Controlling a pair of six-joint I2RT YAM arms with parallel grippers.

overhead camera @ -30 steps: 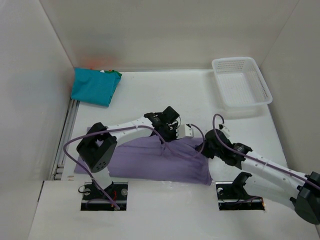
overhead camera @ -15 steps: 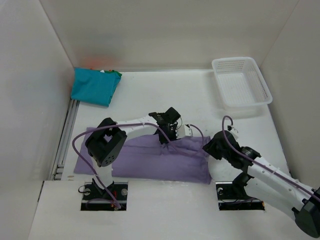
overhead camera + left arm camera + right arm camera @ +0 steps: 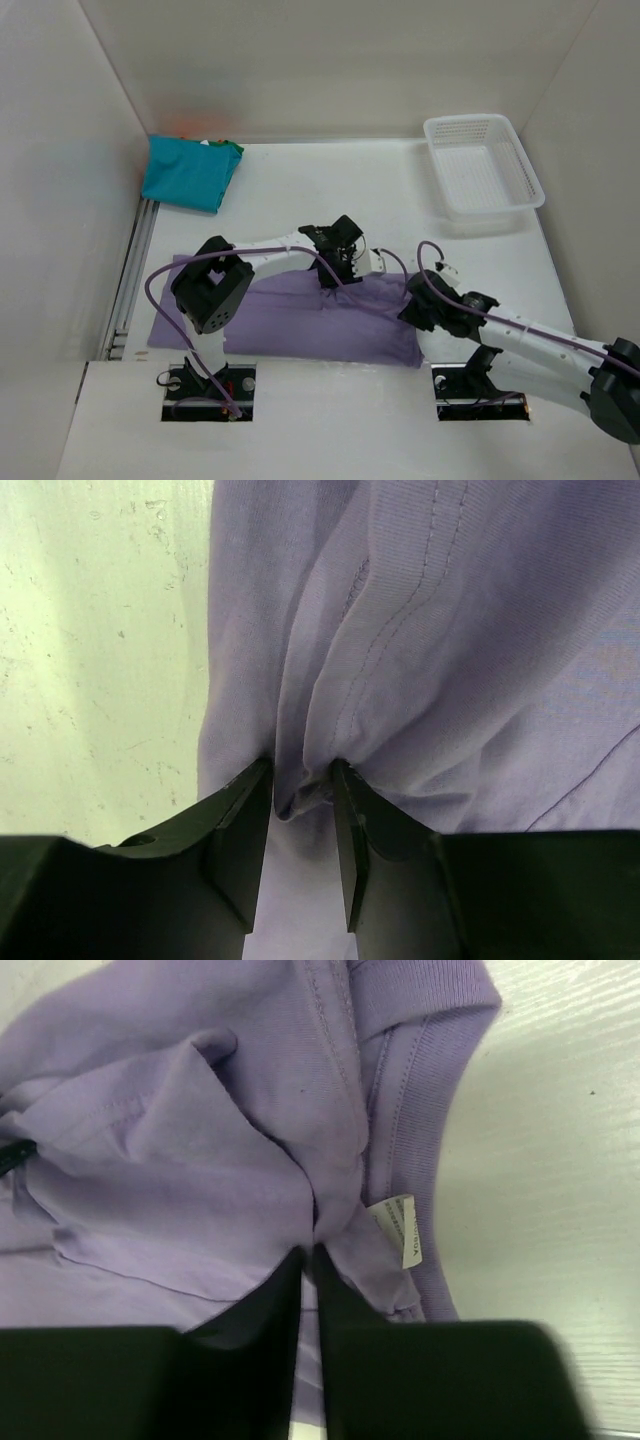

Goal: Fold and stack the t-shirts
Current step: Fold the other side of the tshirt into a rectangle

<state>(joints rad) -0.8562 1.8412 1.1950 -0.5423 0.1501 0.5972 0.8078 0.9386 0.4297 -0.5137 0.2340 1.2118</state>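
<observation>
- A lavender t-shirt [image 3: 320,320] lies spread across the lower centre of the white table [image 3: 330,190].
- The left gripper [image 3: 300,810] pinches a bunched ridge of it at the shirt's upper edge.
- The right gripper [image 3: 308,1290], fingers nearly together, nips a fold beside the collar label [image 3: 400,1230].
- Upper left: a folded teal t-shirt [image 3: 188,172] covers a green one [image 3: 234,147].
- Upper right: a white lattice basket [image 3: 482,165], well apart.

My left gripper [image 3: 300,780] reaches forward over the table's middle, fingers slightly parted around a pinch of cloth. My right gripper [image 3: 308,1260] stretches low leftward, fingers nearly together on cloth.
</observation>
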